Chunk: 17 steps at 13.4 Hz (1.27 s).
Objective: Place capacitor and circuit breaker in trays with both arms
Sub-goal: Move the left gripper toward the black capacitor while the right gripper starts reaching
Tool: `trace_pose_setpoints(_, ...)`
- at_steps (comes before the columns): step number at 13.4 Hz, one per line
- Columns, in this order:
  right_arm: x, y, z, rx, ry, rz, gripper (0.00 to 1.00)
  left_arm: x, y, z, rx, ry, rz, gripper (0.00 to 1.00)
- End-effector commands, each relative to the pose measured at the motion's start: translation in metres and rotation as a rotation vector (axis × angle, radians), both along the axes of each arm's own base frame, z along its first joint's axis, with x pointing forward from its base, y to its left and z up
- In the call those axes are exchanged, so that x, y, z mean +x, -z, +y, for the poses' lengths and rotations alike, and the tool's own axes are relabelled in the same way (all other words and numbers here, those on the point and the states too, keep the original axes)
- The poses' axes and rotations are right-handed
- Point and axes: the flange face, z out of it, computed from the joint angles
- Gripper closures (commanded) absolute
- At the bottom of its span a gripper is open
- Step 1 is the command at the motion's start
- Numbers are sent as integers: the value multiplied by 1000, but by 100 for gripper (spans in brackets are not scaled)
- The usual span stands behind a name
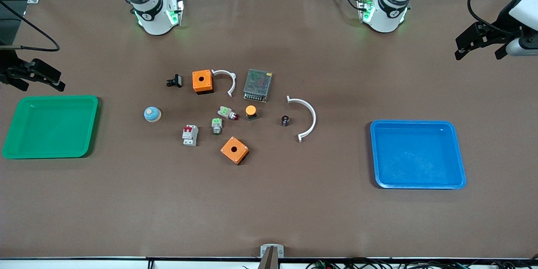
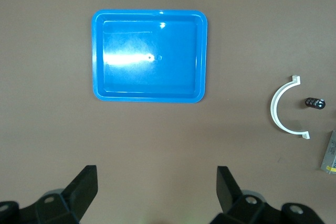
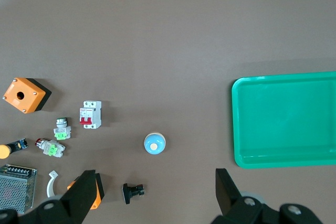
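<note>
You see nothing placed yet: capacitor (image 1: 285, 120) and circuit breaker (image 1: 190, 135) lie on table, both trays empty. Left gripper (image 1: 479, 44) and right gripper (image 1: 35, 76) open, holding nothing; 2 pickups remain.

Front view: high camera facing both arm bases, whole table in frame, distant.

Left wrist view: looks straight down from high over table, left gripper (image 2: 157, 192) fingers at frame edge, blue tray (image 2: 100, 51) ahead of them.

Right wrist view: same downward look, right gripper (image 3: 155, 195), green tray (image 3: 239, 124).

Shared with front view: blue tray (image 1: 376, 155), green tray (image 1: 90, 126), circuit breaker (image 3: 90, 115) (image 1: 190, 135), capacitor (image 2: 314, 103) (image 1: 285, 120).
</note>
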Motion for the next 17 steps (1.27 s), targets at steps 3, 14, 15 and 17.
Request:
trace_pose_setpoints(3,-5,-8,0,-5,-1,-21,0,9,3,2,1,9,17,0)
trace_pose_setpoints(14,5,-11,14,-31,-36,-39,0,98,206,-207,-39,-204,73,0)
trace_pose_setpoints(15,7,-5,21,-28,-50,-27,0,100,228,-229,-53,-214,58,0)
trace_pose_setpoints(17,21,29,60,-28,-104,32,0,91,269,-285,-75,-258,43,0)
